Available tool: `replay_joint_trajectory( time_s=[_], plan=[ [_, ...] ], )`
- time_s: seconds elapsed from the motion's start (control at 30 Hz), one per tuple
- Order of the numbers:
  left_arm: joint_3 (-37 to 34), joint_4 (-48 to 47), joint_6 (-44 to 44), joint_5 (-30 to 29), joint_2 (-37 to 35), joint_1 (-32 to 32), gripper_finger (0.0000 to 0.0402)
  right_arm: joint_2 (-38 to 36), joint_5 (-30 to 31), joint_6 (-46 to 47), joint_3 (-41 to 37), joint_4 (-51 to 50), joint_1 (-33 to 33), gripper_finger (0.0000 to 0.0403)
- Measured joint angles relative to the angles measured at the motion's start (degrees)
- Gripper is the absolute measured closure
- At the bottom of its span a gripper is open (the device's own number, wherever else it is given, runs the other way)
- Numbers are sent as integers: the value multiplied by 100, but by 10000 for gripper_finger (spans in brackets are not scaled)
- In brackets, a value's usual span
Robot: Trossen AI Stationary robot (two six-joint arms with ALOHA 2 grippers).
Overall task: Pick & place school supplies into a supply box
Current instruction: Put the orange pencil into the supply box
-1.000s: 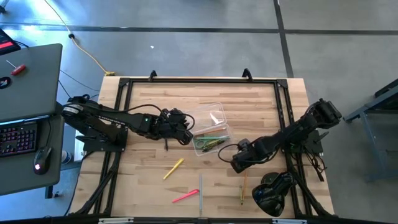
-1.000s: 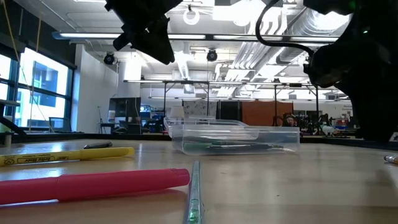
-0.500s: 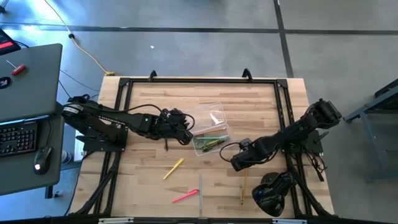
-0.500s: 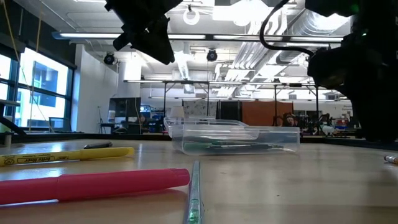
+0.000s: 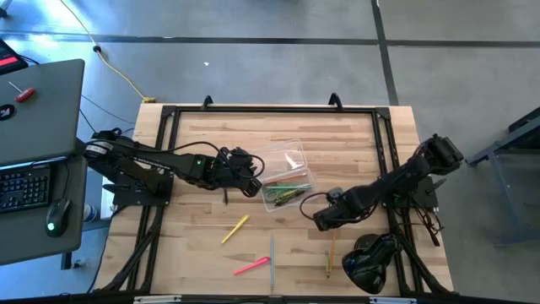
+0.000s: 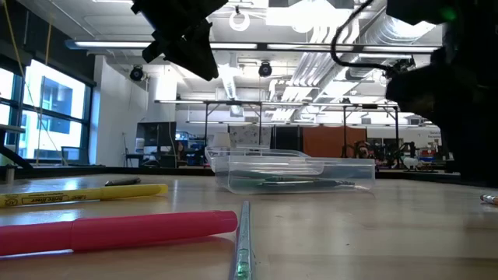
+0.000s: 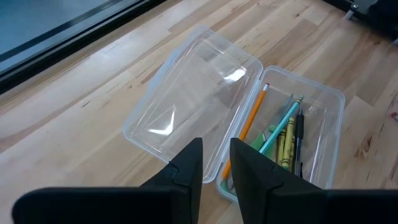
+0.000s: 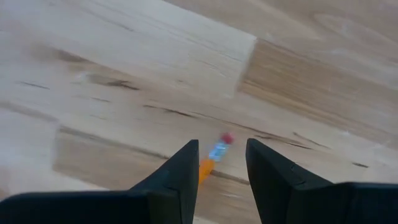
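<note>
The supply box (image 5: 287, 193) is thin, clear plastic, a rounded rectangle with its hinged lid (image 7: 189, 99) folded flat open beside it, sitting near the middle of the pale, striped-grain wooden tabletop (image 5: 354, 139). Inside lie an orange pencil (image 7: 247, 127) with a pink eraser, a light blue pen (image 7: 278, 127) and a yellow crayon (image 7: 280, 148).

The left hand (image 5: 250, 185) hovers just beside the box, its blunt dark fingers (image 7: 186, 167) slightly parted and empty. The right hand (image 5: 321, 221) hangs low over an orange pencil (image 8: 216, 155) lying on the wood, its fingers (image 8: 180, 171) apart on either side of the pencil's eraser end, gripping nothing.

Toward the front edge lie a yellow marker (image 5: 235, 228), a chunky pink highlighter (image 5: 251, 266) and a slim clear pen (image 5: 272, 263).
</note>
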Motion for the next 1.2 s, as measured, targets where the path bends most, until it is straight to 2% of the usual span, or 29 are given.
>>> replay_joint_trajectory(
  time_s=[0.27, 0.7, 0.83, 1.07, 1.2],
  plan=[
    [0, -2, 0, 0, 0, 0, 289, -23, -66, 369, -587, 901, 106, 291],
    [-2, -19, 3, -15, 0, 0, 289, -15, 41, 387, -594, 883, 255, 293],
    [0, -19, 24, -15, 0, 0, 289, -11, 165, 409, -604, 893, 337, 316],
    [0, -19, 48, -17, 0, 0, 289, -4, 329, 385, -616, 908, 455, 389],
    [-1, -16, 46, -18, 0, 0, 289, -1, 436, 385, -616, 1003, 487, 395]
  ],
)
